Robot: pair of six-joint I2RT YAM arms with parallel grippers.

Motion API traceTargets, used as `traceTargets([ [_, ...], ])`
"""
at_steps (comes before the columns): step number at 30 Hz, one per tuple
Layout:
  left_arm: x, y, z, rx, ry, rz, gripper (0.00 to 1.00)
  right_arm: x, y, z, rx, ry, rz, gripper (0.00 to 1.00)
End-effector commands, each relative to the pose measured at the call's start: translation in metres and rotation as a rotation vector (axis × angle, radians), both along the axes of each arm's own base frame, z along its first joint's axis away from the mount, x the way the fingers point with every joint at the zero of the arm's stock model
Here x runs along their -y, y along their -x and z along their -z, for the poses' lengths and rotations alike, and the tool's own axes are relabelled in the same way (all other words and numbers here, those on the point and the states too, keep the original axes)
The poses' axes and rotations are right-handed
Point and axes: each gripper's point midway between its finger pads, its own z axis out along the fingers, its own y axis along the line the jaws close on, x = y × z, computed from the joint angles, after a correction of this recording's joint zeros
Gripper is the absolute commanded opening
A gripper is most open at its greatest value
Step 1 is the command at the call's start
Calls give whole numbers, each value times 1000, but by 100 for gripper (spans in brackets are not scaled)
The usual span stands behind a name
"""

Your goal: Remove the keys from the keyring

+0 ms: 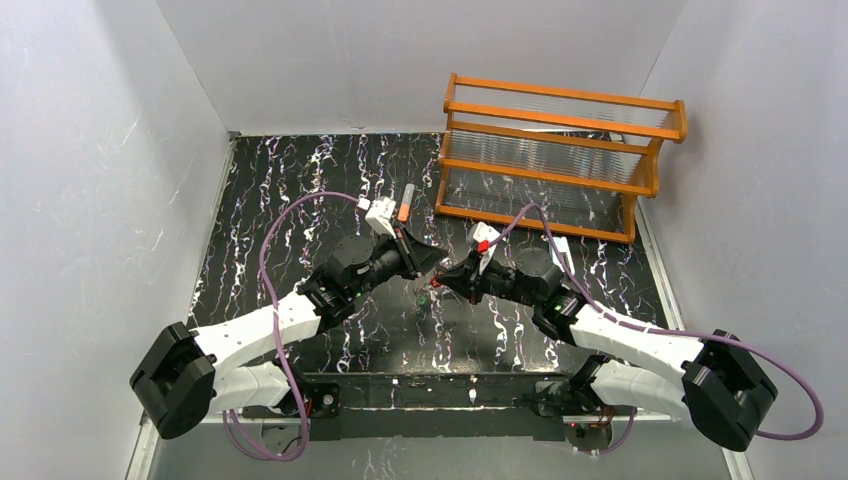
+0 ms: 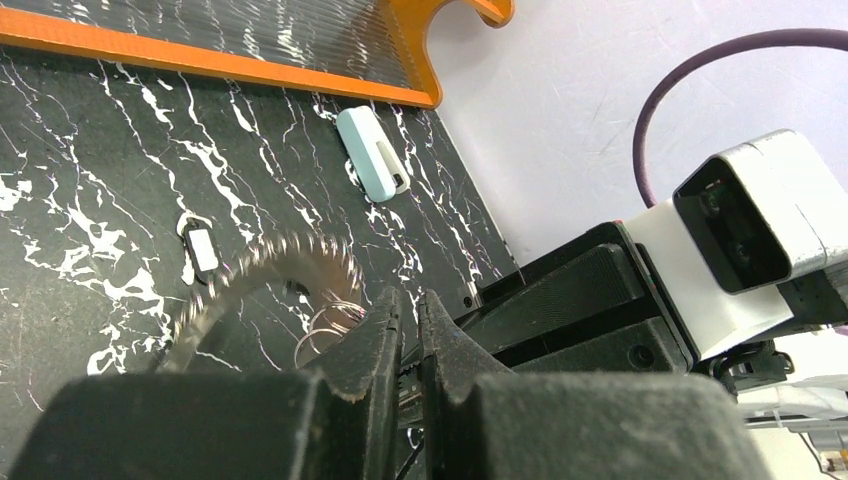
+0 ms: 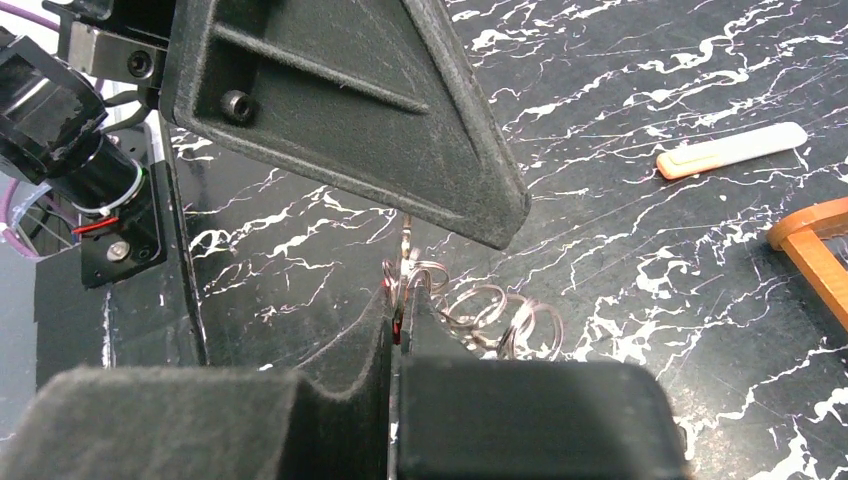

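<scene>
left jaws: sitting almost closed with only a sliver of gap, and holding nothing.
right jaws: pressing fully together, near the left jaws with a gap between the tips, with the red key showing as a thin red sliver squeezed between them.
keyring: toothed metal ring arching up just beside the left jaws, and seeming to be hanging clear of the worktop.
wire rings: a small coil of thin split rings trailing just beside the right jaws, touching the cluster at the pinch.
dark-and-white key: lying flat on the worktop beyond the keyring, apart from both jaws, and looking detached.
green key: tiny green speck sitting just under the right jaws. It is too small to tell whether it is hanging on the ring.
progress: judging one key off and the red one being worked now. The green one is likely left, so less than half is done.
next: the right jaws are likely needing to slide the red key along its wire loop once the left jaws are steadying the ring. There is a slip risk on such a tiny tag.
clutter: orange-and-white tube, pale blue clip and orange rack are all lying well beyond the jaws.
</scene>
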Motion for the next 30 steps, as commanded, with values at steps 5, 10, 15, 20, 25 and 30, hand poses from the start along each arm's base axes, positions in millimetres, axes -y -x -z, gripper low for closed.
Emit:
traceTargets([
  [5, -1, 5, -32, 164, -33, 46, 0, 4, -6, -29, -21, -79, -8, 1],
  [10, -9, 6, -25, 235, -123, 52, 17, 12, -9, -27, -49, -91, -13, 1],
  [15, -25, 7, -19, 306, -224, 40, 33, 20, -5, -21, -83, -112, -71, 1],
  [20, -36, 15, -3, 362, -257, 49, 46, 23, -2, -21, -78, -112, -105, 1],
  [25, -32, 17, 27, 414, -312, 108, 50, 24, 0, -20, -78, -105, -128, 1],
  [30, -24, 17, 39, 532, -347, 172, 52, 24, 3, -20, -75, -97, -154, 1],
])
